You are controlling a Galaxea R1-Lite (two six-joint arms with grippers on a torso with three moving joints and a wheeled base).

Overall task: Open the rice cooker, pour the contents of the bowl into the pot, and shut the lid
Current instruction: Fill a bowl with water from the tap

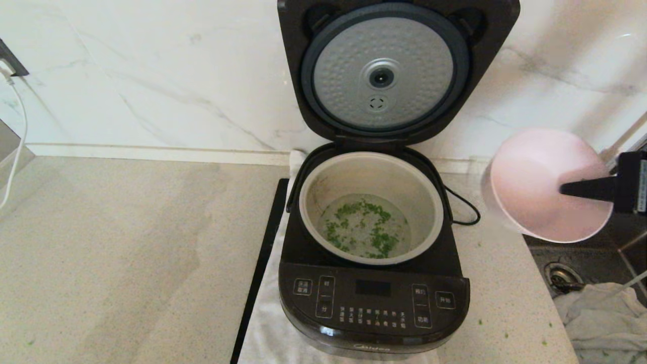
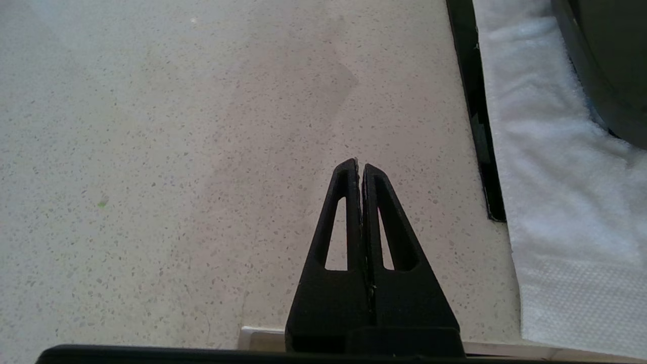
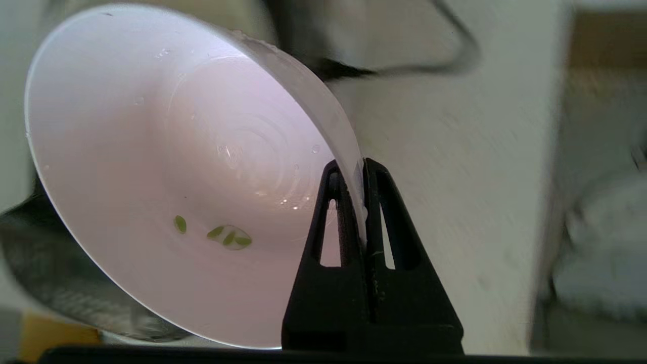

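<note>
The black rice cooker [image 1: 374, 303] stands on a white towel with its lid [image 1: 384, 76] swung up against the wall, silver dimpled disc facing me. Its beige pot [image 1: 371, 174] holds clear liquid with chopped green bits [image 1: 366, 227]. To the cooker's right, above the counter edge, my right gripper [image 1: 566, 188] [image 3: 354, 169] is shut on the rim of the pinkish-white bowl [image 1: 536, 177] [image 3: 151, 167], which is tipped on its side; only a few green bits [image 3: 227, 236] cling inside. My left gripper [image 2: 359, 166] is shut and empty over the bare counter left of the cooker; it does not show in the head view.
A steel sink [image 1: 561, 275] with a white cloth [image 1: 601, 313] lies at the right. A black strip [image 1: 260, 268] [image 2: 475, 111] runs along the towel's [image 2: 556, 177] left edge. The cooker's cord [image 1: 462, 205] loops behind it. A white cable [image 1: 17, 136] hangs at far left.
</note>
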